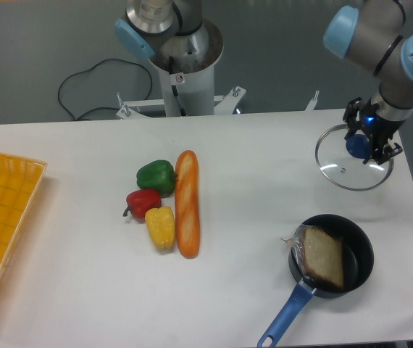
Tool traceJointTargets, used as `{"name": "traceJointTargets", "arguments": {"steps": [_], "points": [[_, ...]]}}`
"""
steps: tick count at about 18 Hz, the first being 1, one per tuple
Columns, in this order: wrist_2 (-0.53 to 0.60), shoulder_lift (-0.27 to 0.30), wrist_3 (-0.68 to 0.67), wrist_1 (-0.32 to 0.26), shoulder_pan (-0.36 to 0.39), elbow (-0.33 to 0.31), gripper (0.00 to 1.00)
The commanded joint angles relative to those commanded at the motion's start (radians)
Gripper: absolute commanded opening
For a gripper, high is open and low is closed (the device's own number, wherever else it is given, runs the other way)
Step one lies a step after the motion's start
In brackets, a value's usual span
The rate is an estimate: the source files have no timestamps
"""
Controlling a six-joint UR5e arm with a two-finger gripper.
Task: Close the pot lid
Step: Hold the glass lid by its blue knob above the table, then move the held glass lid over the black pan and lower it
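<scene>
The lid (340,170), clear glass with a metal rim, is at the back right of the table. My gripper (366,145) is straight above it, fingers down on either side of its blue knob (356,146) and closed against it. I cannot tell whether the lid rests on the table or hangs off it. The pot (362,250), a small black saucepan with a long blue handle (285,319) pointing to the front left, stands uncovered near the front right edge, in front of the lid. A wrapped slice of bread (321,257) lies inside it.
A long baguette (187,204) lies mid-table with green (156,176), red (143,202) and yellow (161,227) peppers at its left. A yellow basket (3,217) occupies the left edge. The robot base (185,65) and a cable (83,90) stand behind the table.
</scene>
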Motion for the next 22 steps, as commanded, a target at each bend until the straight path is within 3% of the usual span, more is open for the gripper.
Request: {"name": "traceJointTargets", "arguments": {"steps": [6, 12, 16, 22], "points": [[-0.011, -0.009, -0.027, 0.000, -0.011, 0.029, 0.44], [-0.070, -0.040, -0.168, 0.002, -0.049, 0.072, 0.44], [-0.169, -0.055, -0.279, 0.006, -0.067, 0.094, 0.44], [-0.202, -0.071, -0.391, 0.029, -0.107, 0.104, 0.43]]}}
